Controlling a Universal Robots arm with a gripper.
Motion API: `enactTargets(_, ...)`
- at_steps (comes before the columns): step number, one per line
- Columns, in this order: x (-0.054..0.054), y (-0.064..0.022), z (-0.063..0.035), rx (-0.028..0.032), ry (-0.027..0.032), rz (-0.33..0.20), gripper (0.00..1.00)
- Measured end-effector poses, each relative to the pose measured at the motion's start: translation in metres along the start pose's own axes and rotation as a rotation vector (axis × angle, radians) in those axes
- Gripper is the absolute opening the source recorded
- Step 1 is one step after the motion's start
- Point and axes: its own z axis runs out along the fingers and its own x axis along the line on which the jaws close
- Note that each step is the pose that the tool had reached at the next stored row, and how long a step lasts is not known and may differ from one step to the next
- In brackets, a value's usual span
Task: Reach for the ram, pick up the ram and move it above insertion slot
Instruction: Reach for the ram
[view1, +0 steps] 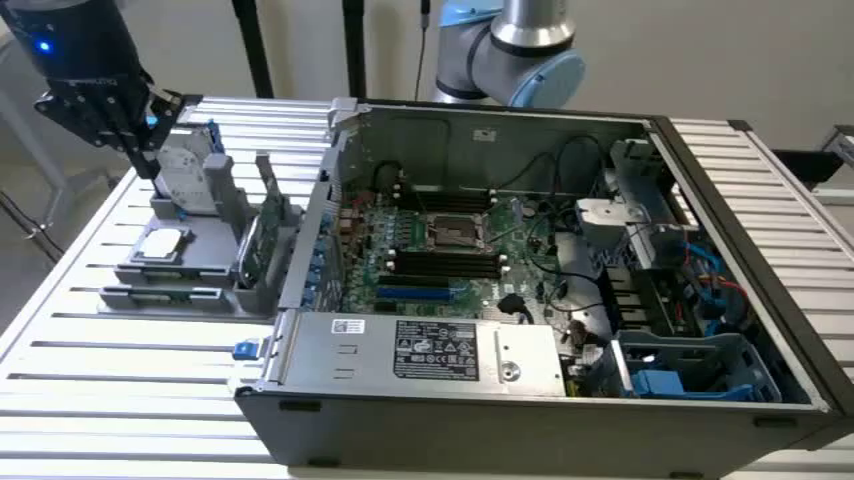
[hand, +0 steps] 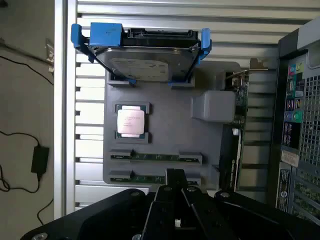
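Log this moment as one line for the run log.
phase: reach | gripper: above gray holder, clear of ram sticks | ram sticks: both seated in holder

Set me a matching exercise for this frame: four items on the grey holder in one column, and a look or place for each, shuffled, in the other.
Items
1. hard drive
2. CPU
3. ram
4. card

Descriptions
A. long, thin green strip
B. green board nearest the case
C. blue rails at both ends
D. square with a silver top, lying flat

Pairs: 1-C, 2-D, 3-A, 4-B.
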Motion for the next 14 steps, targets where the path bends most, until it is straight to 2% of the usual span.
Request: enactTargets(14, -0.0002, -0.0003, 0.0, 0.0, 0.0003, 0.0, 0.11)
